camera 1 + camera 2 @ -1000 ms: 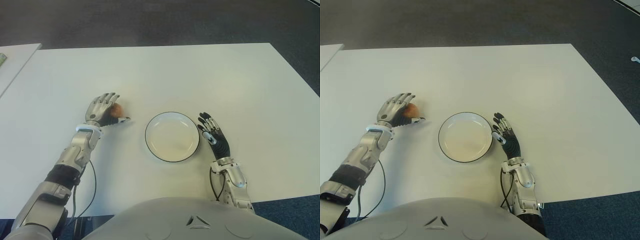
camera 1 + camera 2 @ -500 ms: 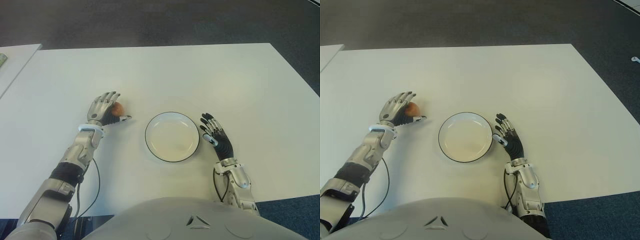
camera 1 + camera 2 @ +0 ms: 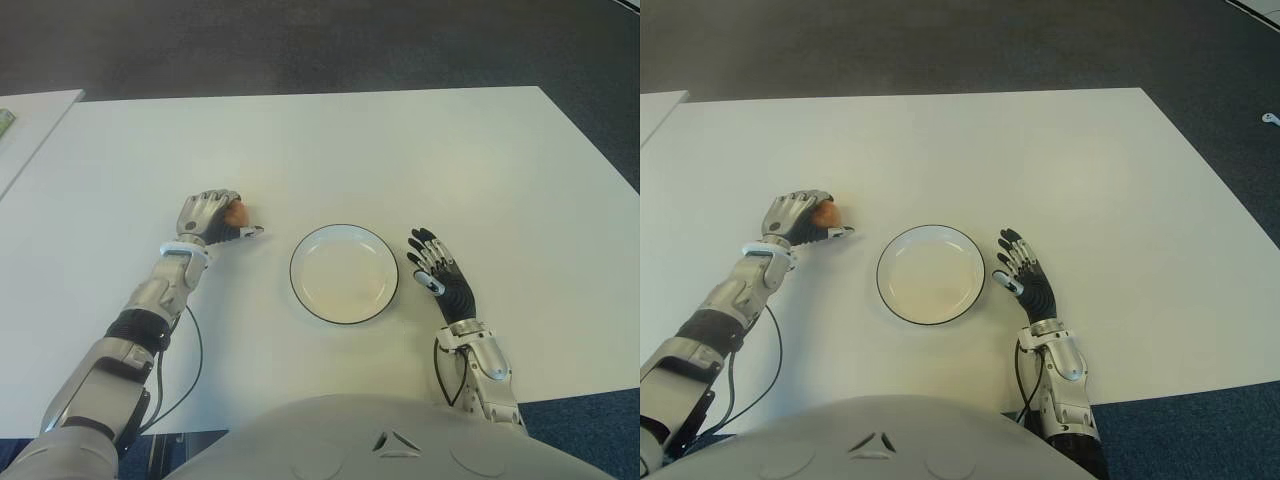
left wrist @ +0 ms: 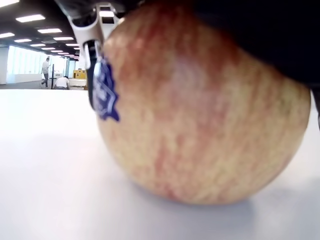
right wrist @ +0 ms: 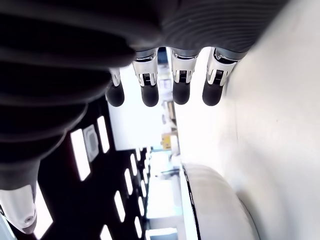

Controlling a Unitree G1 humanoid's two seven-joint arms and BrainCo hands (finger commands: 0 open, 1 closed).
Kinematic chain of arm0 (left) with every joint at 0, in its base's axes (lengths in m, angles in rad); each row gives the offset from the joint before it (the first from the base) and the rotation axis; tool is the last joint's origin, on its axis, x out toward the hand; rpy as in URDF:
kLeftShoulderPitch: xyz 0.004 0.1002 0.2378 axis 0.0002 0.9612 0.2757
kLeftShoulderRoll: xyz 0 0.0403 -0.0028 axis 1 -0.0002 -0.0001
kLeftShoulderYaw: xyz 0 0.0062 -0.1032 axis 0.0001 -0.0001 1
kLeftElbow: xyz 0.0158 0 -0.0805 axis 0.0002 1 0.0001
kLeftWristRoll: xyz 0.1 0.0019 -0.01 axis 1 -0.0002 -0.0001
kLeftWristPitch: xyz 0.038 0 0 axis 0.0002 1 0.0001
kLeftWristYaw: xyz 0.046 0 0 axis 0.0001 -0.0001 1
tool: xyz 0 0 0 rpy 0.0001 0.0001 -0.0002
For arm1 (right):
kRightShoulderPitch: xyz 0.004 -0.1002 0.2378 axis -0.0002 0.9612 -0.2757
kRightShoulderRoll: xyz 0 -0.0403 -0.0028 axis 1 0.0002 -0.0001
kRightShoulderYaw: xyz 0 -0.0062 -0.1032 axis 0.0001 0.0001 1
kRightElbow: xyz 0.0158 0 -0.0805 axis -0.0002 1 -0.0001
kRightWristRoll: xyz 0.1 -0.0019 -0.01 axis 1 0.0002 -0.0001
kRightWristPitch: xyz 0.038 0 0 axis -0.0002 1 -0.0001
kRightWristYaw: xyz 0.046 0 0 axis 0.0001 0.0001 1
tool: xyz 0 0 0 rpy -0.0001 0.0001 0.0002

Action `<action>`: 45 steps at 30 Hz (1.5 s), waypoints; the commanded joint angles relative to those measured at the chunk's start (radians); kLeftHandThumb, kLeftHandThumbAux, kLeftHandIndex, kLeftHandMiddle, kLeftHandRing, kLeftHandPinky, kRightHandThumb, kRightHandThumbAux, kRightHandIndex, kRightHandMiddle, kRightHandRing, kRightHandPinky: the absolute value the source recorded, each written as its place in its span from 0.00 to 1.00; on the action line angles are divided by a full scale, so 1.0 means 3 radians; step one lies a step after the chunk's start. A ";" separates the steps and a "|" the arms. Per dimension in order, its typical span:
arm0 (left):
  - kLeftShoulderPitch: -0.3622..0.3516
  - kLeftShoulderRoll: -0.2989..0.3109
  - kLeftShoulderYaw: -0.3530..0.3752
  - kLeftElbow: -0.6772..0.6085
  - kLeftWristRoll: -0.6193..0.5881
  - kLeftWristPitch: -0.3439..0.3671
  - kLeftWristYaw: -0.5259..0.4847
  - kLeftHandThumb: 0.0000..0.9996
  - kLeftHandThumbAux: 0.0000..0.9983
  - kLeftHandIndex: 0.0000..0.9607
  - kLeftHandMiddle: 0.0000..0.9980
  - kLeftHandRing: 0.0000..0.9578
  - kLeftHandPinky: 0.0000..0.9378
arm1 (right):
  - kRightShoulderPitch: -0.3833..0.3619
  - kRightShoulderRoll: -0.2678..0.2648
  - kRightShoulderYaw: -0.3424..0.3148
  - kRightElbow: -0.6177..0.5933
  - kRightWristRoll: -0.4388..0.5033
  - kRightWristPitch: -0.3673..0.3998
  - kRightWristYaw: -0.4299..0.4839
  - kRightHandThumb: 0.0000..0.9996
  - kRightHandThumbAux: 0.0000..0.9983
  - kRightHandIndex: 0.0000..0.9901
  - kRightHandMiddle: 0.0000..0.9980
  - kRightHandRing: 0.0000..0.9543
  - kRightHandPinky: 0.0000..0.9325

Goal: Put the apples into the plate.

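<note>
The apple (image 3: 236, 213) sits on the white table (image 3: 420, 150), tucked under the left hand (image 3: 208, 217), and only a small reddish patch of it peeks out on the hand's inner side, the side toward the plate. The left hand's fingers (image 3: 216, 200) are curled down over the top of it, thumb (image 3: 249, 233) poking out along the table toward the plate — a clasp on the fruit. From the left wrist view the apple (image 4: 200, 110) fills nearly everything: streaked red and yellow skin, its underside touching the tabletop, a blue sticker (image 4: 104, 90) on one flank, and a dark mass of the hand pressing over its upper part. How far the fingers wrap round the far side cannot be made out there.

The plate (image 3: 344, 273), white with a dark rim, lies well apart from the left hand toward the robot's middle, and nothing is in it. Just beside the plate on its other side shows the right hand (image 3: 440, 280), palm facing the plate, fingers straight and slightly spread, holding nothing. Its own wrist view looks along those fingertips (image 5: 150, 95) — four dark pads in a row above the table, with the plate's rim (image 5: 192, 210) curving near them; whether the hand touches the table is not clear.

The table's near edge is cut off by the robot's torso (image 3: 390, 440).
</note>
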 commanded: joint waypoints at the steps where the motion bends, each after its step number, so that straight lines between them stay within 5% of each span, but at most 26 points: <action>1: 0.0277 -0.0125 -0.0212 0.0257 0.0042 0.0254 -0.0354 0.85 0.66 0.43 0.52 0.77 0.81 | 0.0171 -0.0026 -0.0045 0.0155 0.0033 0.0309 -0.0010 0.13 0.62 0.00 0.00 0.00 0.00; 18: 0.0479 -0.0075 -0.0167 -0.0306 -0.0129 0.0546 -0.0664 0.85 0.67 0.42 0.53 0.87 0.88 | 0.0164 -0.0007 -0.0108 0.0078 0.0077 0.0373 -0.0023 0.11 0.62 0.00 0.00 0.00 0.00; 45: 0.0610 0.0004 -0.0078 -0.0690 -0.0259 0.0592 -0.0781 0.85 0.67 0.42 0.53 0.87 0.88 | 0.0161 0.0024 -0.0162 -0.0028 0.0139 0.0557 -0.0048 0.14 0.61 0.00 0.00 0.00 0.00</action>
